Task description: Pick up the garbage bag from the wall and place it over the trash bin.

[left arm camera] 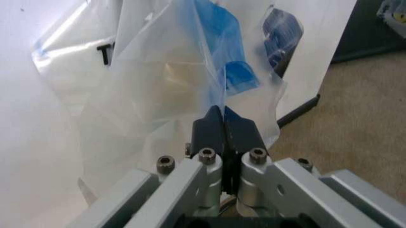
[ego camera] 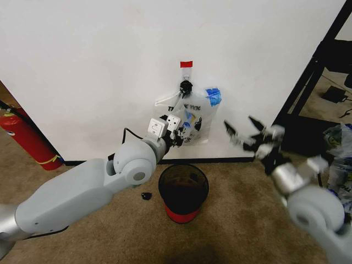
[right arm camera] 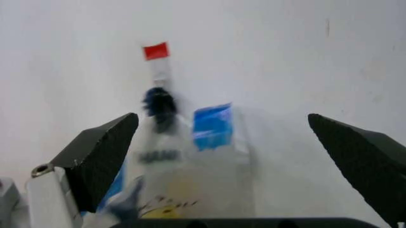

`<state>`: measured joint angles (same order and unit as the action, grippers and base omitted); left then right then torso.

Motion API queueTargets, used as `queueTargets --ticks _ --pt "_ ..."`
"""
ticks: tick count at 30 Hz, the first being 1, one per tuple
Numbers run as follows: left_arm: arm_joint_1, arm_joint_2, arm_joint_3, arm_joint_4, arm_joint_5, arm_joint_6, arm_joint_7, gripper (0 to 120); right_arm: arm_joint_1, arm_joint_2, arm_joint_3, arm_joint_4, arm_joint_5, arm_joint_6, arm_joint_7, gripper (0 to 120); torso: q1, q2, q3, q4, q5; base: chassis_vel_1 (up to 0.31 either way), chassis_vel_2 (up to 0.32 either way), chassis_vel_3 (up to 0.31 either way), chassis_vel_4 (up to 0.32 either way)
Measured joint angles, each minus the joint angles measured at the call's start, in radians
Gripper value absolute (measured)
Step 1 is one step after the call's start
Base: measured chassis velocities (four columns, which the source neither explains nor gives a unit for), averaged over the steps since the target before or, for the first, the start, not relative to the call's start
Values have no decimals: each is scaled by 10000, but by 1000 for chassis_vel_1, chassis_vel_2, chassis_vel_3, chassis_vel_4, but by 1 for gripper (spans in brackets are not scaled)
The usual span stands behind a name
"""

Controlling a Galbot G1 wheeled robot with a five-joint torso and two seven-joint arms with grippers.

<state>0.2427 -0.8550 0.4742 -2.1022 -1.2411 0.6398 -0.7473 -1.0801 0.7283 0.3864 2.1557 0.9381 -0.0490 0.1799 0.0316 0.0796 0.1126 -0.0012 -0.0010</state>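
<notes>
Left hand (ego camera: 177, 137): fingers pressed together, pinching a fold of the garbage bag's lower part; the left wrist view shows the two dark fingertips (left arm camera: 209, 130) meeting on the thin plastic.
Garbage bag (ego camera: 192, 118): hanging flat against the wall, directly ahead of the left hand; translucent white, black lettering, blue marks near its upper right corner, crumpled where it is gripped.
Hook (ego camera: 186, 86): black, above the left hand, holding the bag's top.
Red tape strip (ego camera: 186, 64): just above the hook on the wall.
Wall (ego camera: 110, 66): plain white, black baseboard at the floor.
Trash bin (ego camera: 183, 192): below and slightly right of the left hand, standing on the carpet, dark with a red bottom band, mouth uncovered.
Right hand (ego camera: 245, 135): fingers spread wide, holding nothing, in the air to the right of the bag and apart from it, facing the wall.
Fire extinguisher (ego camera: 25, 137): red, far left of the left hand, leaning by the wall.
</notes>
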Motion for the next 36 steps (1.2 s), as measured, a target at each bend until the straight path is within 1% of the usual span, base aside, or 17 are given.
queueTargets --ticks 1,2,3,4,5,8,10,12,14,19,22,23,25,26,28,30,36 --pt "7 13 14 0 0 6 -1 0 804 -34 -494 -486 186 -137 75 100 1 0 1 0 1 0 0 0 0" --pt "9 19 17 -1 0 8 0 0 1155 -41 -748 -686 265 -210 108 100 0 0 1 -3 3 0 0 0 0" --pt "15 28 25 -5 0 11 2 0 2055 -20 -1431 -1178 364 -354 195 100 0 0 1 -4 2 0 0 0 0" --pt "15 28 25 -5 0 11 2 0 2055 -20 -1431 -1178 364 -354 195 100 0 0 1 -4 2 0 0 0 0" --pt "21 30 27 -5 0 13 4 0 2911 74 -2070 -1604 409 -486 277 100 1 0 1 0 0 0 0 0 0" --pt "23 18 28 -6 0 15 16 0 3942 401 -2997 -2181 464 -744 380 100 1 0 1 1 -4 0 0 0 0" --pt "28 16 28 -6 0 16 34 0 4422 755 -3463 -2595 456 -832 514 100 0 0 0 -3 2 0 0 0 0" --pt "31 18 28 -5 0 15 38 0 4535 872 -3557 -2707 455 -871 570 100 1 0 0 -4 1 0 0 0 0" --pt "34 36 33 -18 -11 25 52 0 4865 1217 -3836 -3044 443 -1058 820 100 1 -1 0 0 1 0 0 0 0" --pt "-1 14 47 -37 -30 32 59 0 5122 1383 -4119 -3415 402 -1208 1009 98 1 -1 0 -4 0 0 0 0 0" --pt "-43 -26 80 -33 -49 33 62 0 5178 1427 -4229 -3530 411 -1344 1069 86 -1 -1 -1 -5 1 0 0 0 0" --pt "-43 -26 80 -33 -49 33 62 0 5178 1427 -4229 -3530 411 -1344 1069 86 -1 -1 -1 -5 1 0 0 0 0" --pt "-47 -44 98 -8 -50 34 62 0 5178 1441 -4286 -3541 407 -1390 1048 79 -1 0 -1 -4 0 0 0 0 0" --pt "-47 -65 99 16 -50 35 62 0 5178 1469 -4324 -3572 401 -1412 1040 72 -1 0 -1 -3 0 0 0 0 0" --pt "-39 -81 100 60 -49 34 64 0 5200 1563 -4367 -3711 382 -1416 1036 64 -1 0 -1 -4 3 0 0 0 0" --pt "-33 -80 100 66 -48 34 67 0 5212 1596 -4374 -3753 375 -1415 1035 62 -1 0 -1 -4 3 0 0 0 0" --pt "7 2 101 52 -48 22 107 0 5434 1841 -4457 -4105 371 -1389 1055 36 -1 -1 -1 -1 0 0 0 0 0"
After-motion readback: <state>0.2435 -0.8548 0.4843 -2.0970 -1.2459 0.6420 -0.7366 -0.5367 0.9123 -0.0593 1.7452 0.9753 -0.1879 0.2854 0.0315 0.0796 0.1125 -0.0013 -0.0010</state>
